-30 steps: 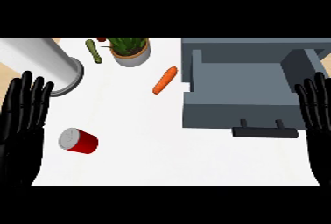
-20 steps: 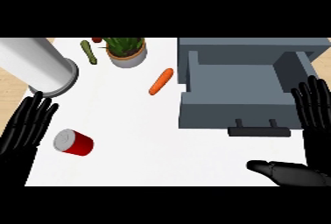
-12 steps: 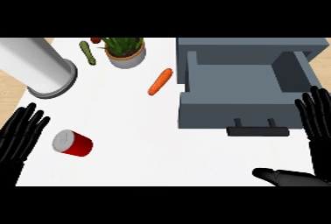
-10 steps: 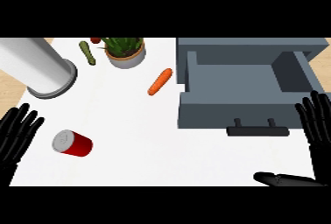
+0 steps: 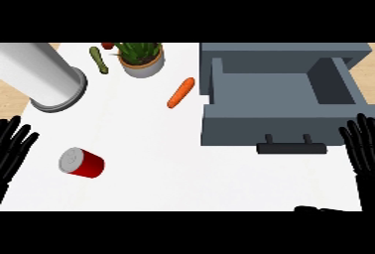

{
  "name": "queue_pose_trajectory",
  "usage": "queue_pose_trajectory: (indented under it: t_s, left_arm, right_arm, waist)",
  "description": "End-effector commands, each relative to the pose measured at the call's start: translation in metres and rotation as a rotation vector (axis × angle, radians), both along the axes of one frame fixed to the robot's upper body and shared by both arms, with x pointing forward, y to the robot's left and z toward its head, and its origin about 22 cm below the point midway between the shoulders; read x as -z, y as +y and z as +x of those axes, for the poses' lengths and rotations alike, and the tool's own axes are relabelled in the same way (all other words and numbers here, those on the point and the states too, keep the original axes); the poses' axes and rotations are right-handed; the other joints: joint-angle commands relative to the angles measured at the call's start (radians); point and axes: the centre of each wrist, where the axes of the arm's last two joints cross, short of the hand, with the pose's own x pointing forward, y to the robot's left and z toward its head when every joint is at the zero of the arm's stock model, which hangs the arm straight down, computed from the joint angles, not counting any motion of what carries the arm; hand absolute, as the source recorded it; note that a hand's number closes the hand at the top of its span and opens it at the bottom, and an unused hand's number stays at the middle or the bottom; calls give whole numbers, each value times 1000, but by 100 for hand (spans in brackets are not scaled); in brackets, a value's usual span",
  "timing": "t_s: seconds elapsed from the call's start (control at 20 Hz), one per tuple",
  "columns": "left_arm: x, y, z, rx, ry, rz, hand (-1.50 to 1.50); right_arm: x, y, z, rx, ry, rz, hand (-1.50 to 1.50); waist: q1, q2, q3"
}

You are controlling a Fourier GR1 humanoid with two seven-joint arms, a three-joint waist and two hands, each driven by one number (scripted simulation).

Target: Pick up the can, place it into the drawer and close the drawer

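The red can point(image 5: 81, 162) stands upright on the white desk point(image 5: 161, 163), toward the left and near the front edge, well apart from the grey drawer point(image 5: 282, 101), which stands pulled open at the right with its black handle point(image 5: 290, 147) facing front. The left robot hand point(image 5: 13, 149) rests at the left edge beside the can, not touching it, fingers straight and spread, empty; the right robot hand point(image 5: 362, 146) rests likewise at the right edge, just beside the drawer's front. Farther back lie a carrot point(image 5: 181, 93), a potted plant point(image 5: 141, 58), a green cucumber point(image 5: 99, 60) and a large silver cylinder point(image 5: 40, 74).
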Motion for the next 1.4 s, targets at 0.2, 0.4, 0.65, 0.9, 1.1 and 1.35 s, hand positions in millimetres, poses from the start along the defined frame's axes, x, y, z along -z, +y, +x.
queue_pose_trajectory:
  t_s: [0.2,0.4,0.65,0.9,1.1,1.35]
  left_arm:
    - [13,6,2,-16,11,9,-150]
    - [34,14,12,-1,49,-6,-150]
    - [52,-5,27,-24,39,6,-150]
    - [68,6,16,-44,62,0,-150]
    - [74,27,35,-75,51,30,-150]
    - [116,21,30,-87,61,15,-150]
  right_arm:
    - [10,-14,0,8,8,-8,-150]
    - [3,-21,-9,23,-2,-4,-150]
    - [11,-20,1,9,8,-12,-150]
    - [1,-15,-4,14,6,-15,-150]
    - [26,-22,-13,18,2,-22,-150]
    - [-2,-22,-7,16,-17,-12,-150]
  waist:
    - [1,0,0]
    - [0,0,0]
    - [0,1,0]
    - [1,0,0]
    - [-1,0,0]
    - [-1,0,0]
